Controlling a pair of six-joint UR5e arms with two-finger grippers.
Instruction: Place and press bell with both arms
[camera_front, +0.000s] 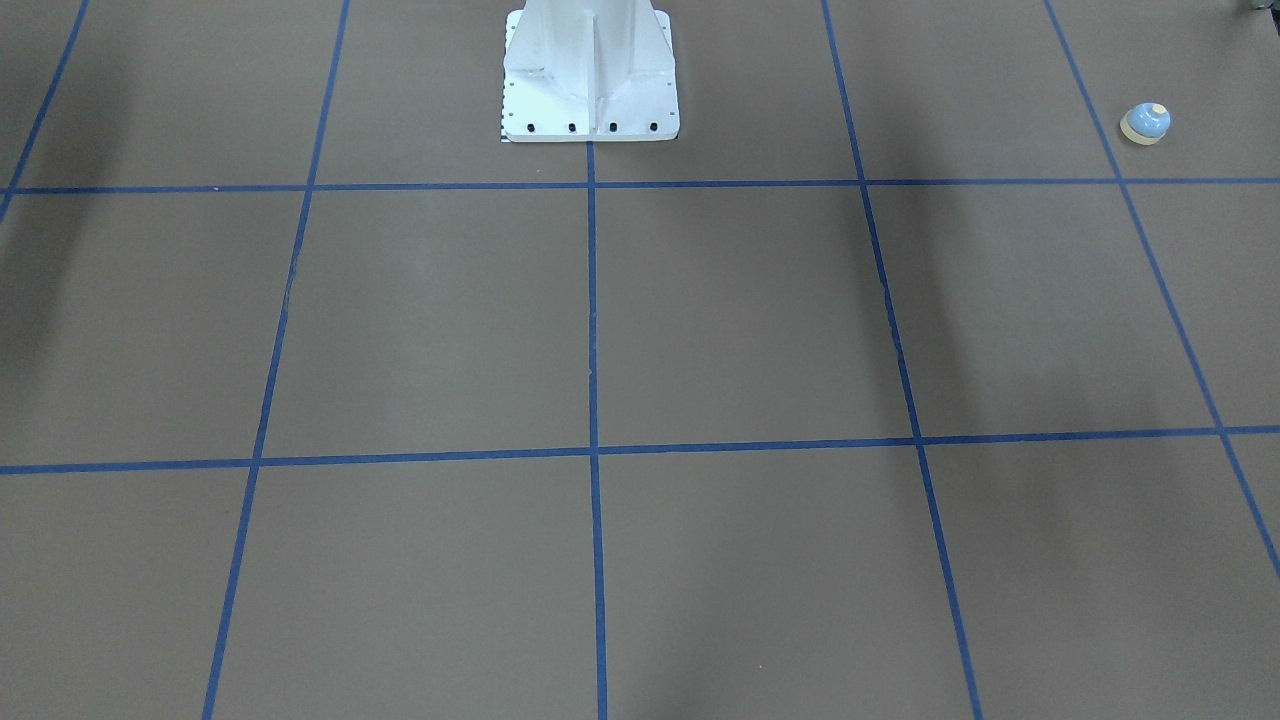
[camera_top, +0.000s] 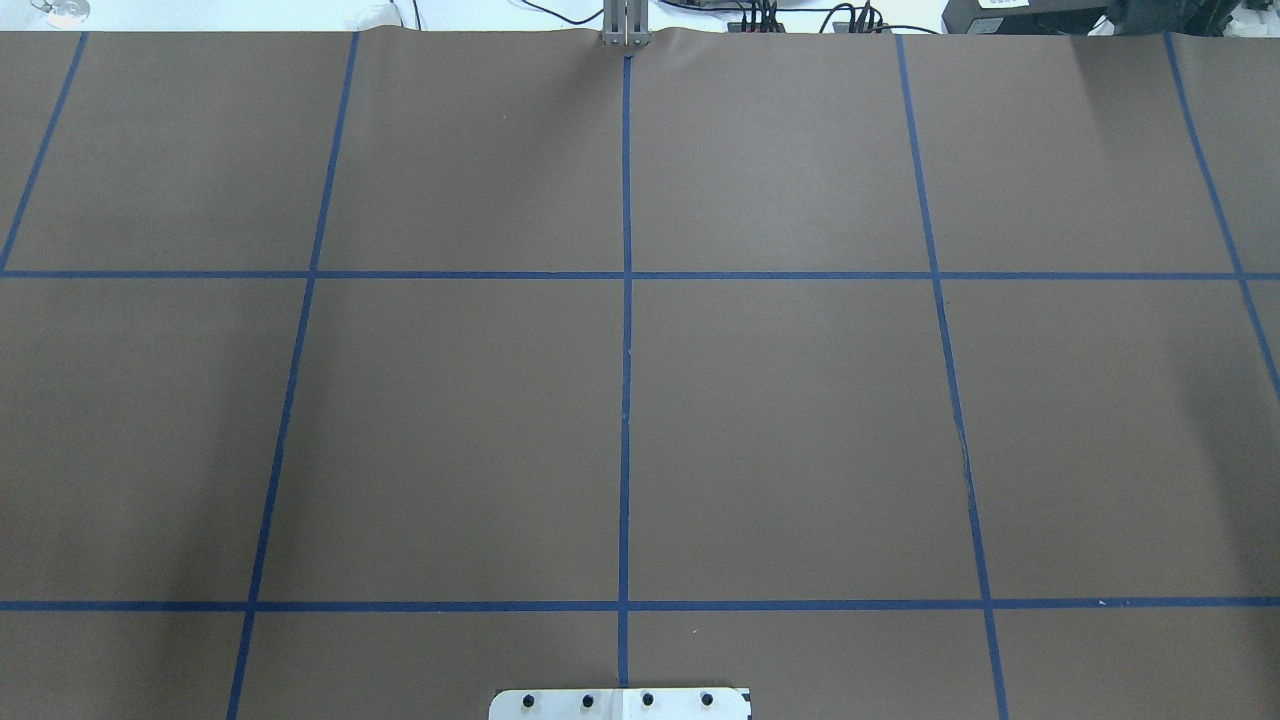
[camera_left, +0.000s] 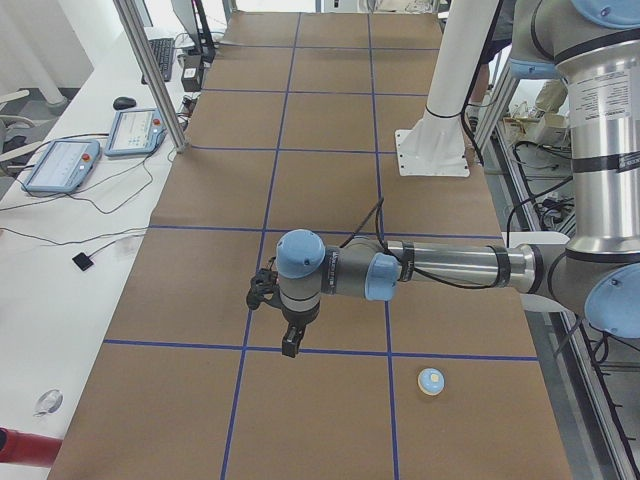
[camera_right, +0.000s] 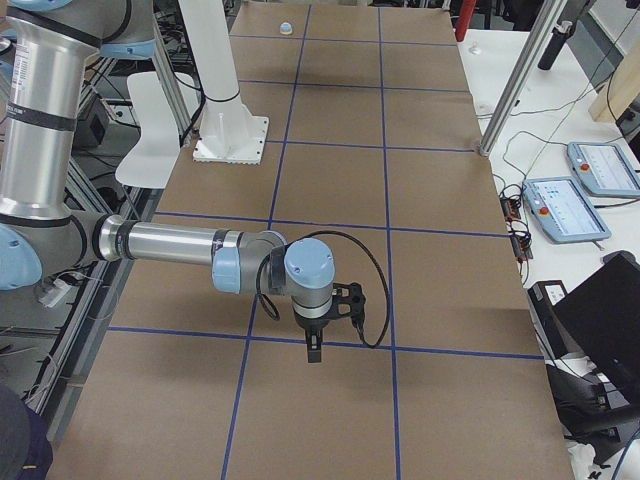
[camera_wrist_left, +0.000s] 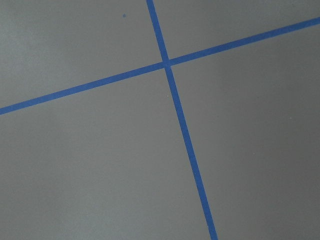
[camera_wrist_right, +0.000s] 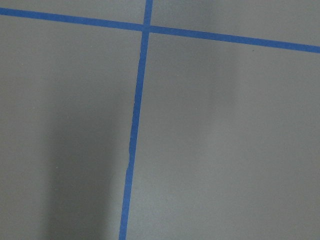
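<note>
One bell sat on the brown counter, far out on the robot's left, in the front view. From the left end, it lay near the left fingers, apart from them. From the right end, the right fingers pointed down over the counter. Whether either pair was open could not be told.

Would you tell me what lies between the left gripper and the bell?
Between left gripper and bell, only brown paper crossed by blue tape, per the exterior left view.
</note>
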